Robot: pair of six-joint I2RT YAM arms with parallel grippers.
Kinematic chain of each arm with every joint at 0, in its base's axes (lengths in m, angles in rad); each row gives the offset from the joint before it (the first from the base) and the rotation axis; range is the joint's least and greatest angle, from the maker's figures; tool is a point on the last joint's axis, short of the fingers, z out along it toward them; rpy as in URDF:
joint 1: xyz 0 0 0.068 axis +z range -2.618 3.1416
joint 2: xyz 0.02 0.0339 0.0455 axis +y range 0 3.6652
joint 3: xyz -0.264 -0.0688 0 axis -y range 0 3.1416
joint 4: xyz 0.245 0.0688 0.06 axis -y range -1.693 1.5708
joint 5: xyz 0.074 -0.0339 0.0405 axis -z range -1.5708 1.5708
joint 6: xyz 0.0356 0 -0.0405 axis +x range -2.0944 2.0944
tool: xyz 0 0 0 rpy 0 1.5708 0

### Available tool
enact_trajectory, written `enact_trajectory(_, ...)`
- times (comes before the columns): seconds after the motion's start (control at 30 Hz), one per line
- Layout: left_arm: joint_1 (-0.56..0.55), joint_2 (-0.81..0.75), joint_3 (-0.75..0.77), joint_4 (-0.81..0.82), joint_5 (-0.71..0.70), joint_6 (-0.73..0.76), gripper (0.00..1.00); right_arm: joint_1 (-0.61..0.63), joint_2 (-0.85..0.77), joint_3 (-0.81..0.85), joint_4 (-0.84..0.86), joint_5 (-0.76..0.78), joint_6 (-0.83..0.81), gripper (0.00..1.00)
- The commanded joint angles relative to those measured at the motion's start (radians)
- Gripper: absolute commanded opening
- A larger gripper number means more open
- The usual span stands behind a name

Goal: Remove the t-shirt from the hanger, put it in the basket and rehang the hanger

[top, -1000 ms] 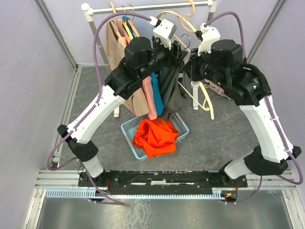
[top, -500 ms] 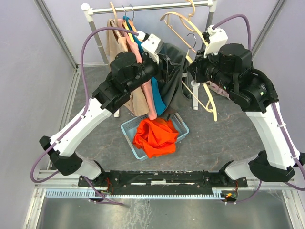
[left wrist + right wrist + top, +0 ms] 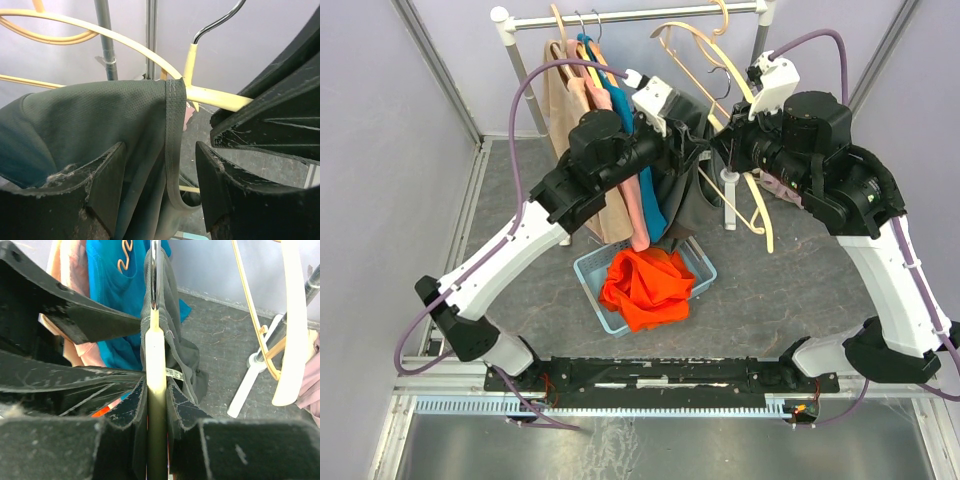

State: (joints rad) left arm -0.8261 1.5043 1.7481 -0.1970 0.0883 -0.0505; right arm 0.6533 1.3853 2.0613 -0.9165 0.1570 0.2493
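Lavender walls [image 3: 380,150] and a grey mottled tabletop [image 3: 770,290] frame the rack I'm working at. My right gripper [image 3: 156,386] is clamped tight on the pale hanger [image 3: 154,347], pinching its bar edge-on. My left gripper [image 3: 159,167] stands open, jaws set to either side of the shirt's stitched edge, nothing gripped yet.

The t-shirt [image 3: 95,125], a dark grey-green knit, is draped over that hanger between my two wrists. I cannot tell whether the hook is on the rail [image 3: 640,14]. I judge the shirt light, limp and a little stretchy. It should sag and follow whichever way I pull, and it could snag on the hanger's tip. The doubled seam band between my left jaws looks the best hold, being thicker and less likely to slip than plain cloth.

Beige, pink and blue hung clothes [image 3: 560,100] crowd the rail's left side, and bare hangers [image 3: 752,212] dangle to the right. Below the shirt sits a light blue basket [image 3: 588,268], with a crumpled orange garment [image 3: 645,285] heaped above its rim.
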Motion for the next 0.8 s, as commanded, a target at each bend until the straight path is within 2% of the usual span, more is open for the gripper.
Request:
enact_trajectory(0.0, 0.003, 0.040, 0.059, 0.055, -0.006, -0.043, 0.62, -0.003, -0.034, 0.010, 0.117, -0.014, 0.013, 0.01)
enact_trajectory(0.07, 0.002, 0.053, 0.080, 0.047, -0.028, -0.042, 0.55, -0.003, -0.035, 0.010, 0.116, -0.014, 0.014, 0.01)
enact_trajectory(0.1, 0.002, 0.061, 0.091, 0.045, -0.042, -0.038, 0.47, -0.004, -0.035, 0.010, 0.116, -0.014, 0.016, 0.01)
enact_trajectory(0.2, 0.002, 0.062, 0.103, 0.048, -0.082, -0.029, 0.13, -0.003, -0.039, 0.001, 0.117, -0.012, 0.017, 0.01)
enact_trajectory(0.23, 0.002, 0.060, 0.106, 0.050, -0.096, -0.027, 0.05, -0.004, -0.040, -0.001, 0.117, -0.010, 0.018, 0.01)
enact_trajectory(0.37, 0.002, 0.052, 0.114, 0.053, -0.146, -0.016, 0.03, -0.003, -0.047, -0.007, 0.113, -0.002, 0.019, 0.01)
enact_trajectory(0.5, 0.003, 0.053, 0.142, 0.048, -0.273, -0.023, 0.03, -0.003, -0.059, -0.012, 0.099, 0.001, 0.019, 0.01)
enact_trajectory(0.77, 0.014, 0.150, 0.320, -0.034, -0.406, 0.008, 0.03, -0.004, -0.159, -0.077, 0.075, 0.000, 0.008, 0.01)
